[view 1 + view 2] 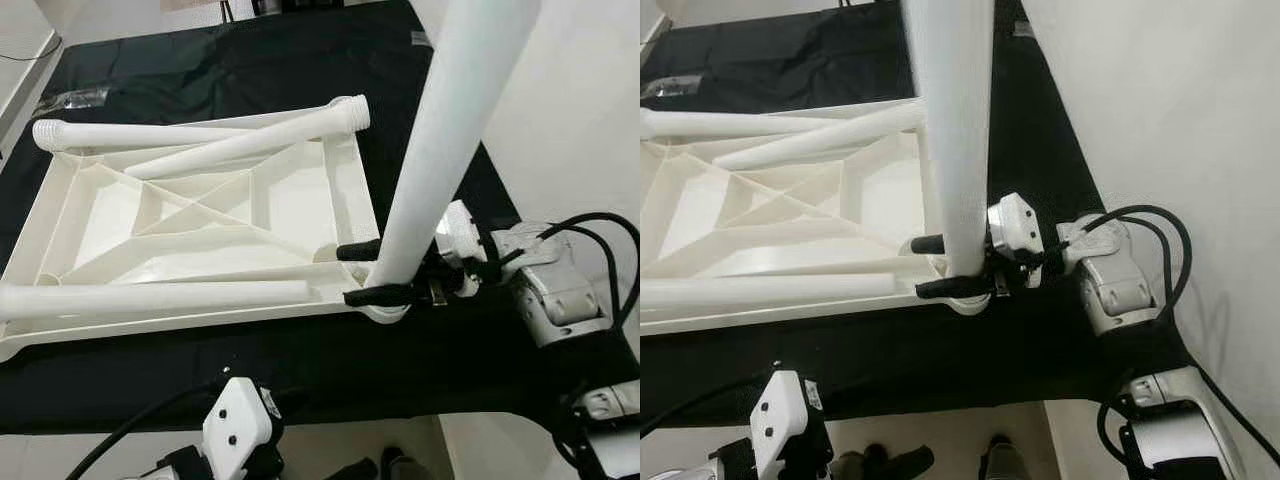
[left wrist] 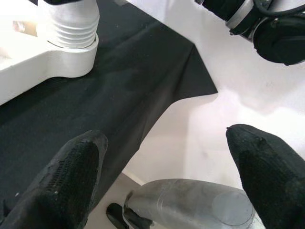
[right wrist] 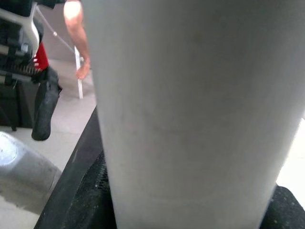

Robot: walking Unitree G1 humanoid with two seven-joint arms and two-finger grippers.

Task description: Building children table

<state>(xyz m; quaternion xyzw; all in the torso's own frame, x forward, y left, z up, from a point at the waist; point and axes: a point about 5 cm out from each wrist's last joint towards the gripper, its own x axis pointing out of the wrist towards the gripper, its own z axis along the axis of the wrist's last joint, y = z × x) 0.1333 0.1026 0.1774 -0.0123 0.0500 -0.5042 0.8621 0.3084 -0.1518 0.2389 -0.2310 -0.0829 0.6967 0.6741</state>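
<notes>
Your left gripper (image 2: pixel 162 176) hangs open and empty down front, while your right gripper (image 1: pixel 375 272) is clamped on the upright leg (image 1: pixel 440 150) at the tabletop (image 1: pixel 200 215) corner socket, so keep it vertical while you twist.

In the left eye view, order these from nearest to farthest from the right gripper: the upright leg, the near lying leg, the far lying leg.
1. Upright leg, inside the right gripper at the tabletop's near right corner.
2. Near lying leg, along the front edge.
3. Far lying leg, along the back edge.
</notes>
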